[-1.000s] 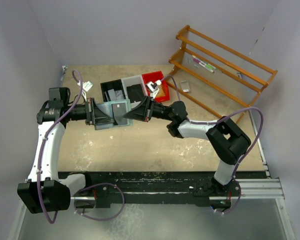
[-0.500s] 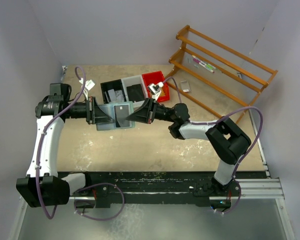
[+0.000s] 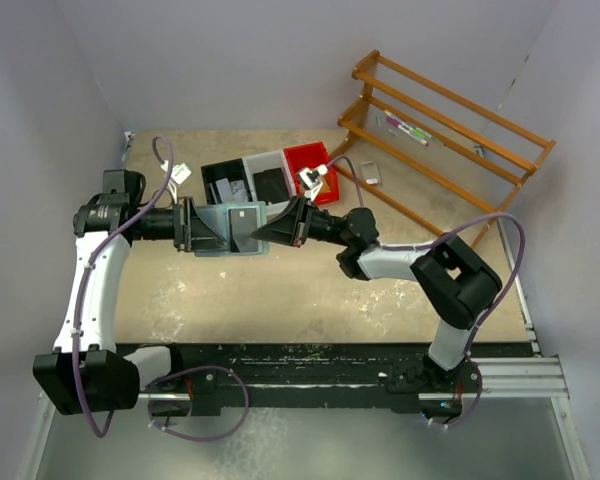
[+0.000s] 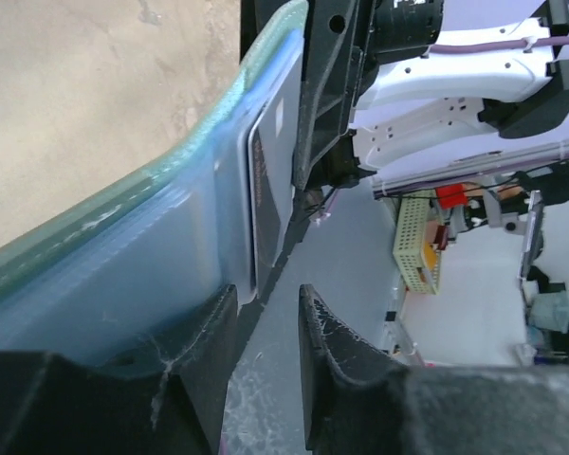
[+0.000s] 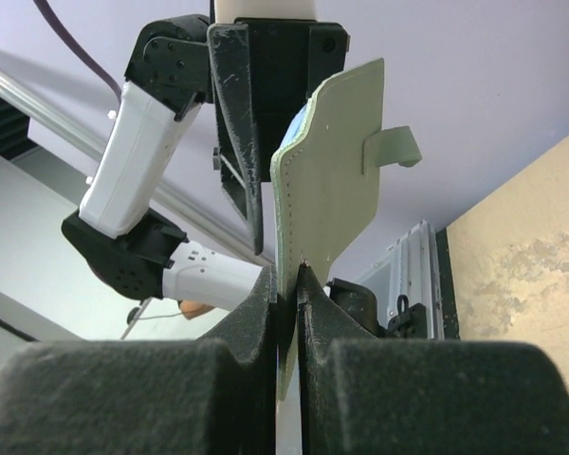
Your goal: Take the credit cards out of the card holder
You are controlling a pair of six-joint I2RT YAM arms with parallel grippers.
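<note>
— What has moved in the last second?

— Not much. The left hand [image 4: 266,296], the card holder [image 3: 227,216] and the right hand [image 5: 286,284] have drifted together, slightly rightward and toward the bins [image 3: 268,180]. The holder is held up off the bench [image 3: 280,290]. I'd say nothing is out yet and they are only positioning.

— Grips?

— The left fingers sit narrowly apart, open beside the holder's clear-page side. The right fingers are pressed together on the mint cover's edge.

— Count?

— Two hands, one holder, and one dark card [image 3: 243,214] showing in its pocket. Whether there are more cards I can't tell. Three bins behind.
</note>
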